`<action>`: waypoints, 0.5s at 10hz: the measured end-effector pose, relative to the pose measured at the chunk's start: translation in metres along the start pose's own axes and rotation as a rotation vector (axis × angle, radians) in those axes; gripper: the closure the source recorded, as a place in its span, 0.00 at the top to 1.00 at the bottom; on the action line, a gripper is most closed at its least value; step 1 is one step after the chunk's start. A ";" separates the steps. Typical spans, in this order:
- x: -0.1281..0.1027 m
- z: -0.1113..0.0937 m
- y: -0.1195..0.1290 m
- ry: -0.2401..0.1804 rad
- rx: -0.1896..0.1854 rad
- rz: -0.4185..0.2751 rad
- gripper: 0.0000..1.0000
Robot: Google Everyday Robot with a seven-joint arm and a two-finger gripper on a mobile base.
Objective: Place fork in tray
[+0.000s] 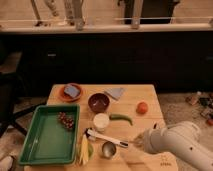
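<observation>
My gripper (134,143) hangs pressed together, apparently empty, low over the table (134,100) at its front right, while the fork (154,126), seemingly the thin sliver just beyond it, has yet to reach the green tray (42,142).

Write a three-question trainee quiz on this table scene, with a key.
1. True or false: the grapes lie inside the green tray.
2. The gripper is: A over the tray; B over the table's near right part, by the white-handled utensil's dark tip; C touching the grapes.
3. Fill in: the blue sponge rests on the orange ____.
Key: 1 true; 2 B; 3 plate.
</observation>
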 end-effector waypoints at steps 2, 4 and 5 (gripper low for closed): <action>-0.037 0.003 -0.004 -0.004 -0.001 -0.076 0.00; -0.034 0.002 -0.003 0.001 0.000 -0.074 0.00; -0.035 0.003 -0.004 0.000 -0.001 -0.075 0.00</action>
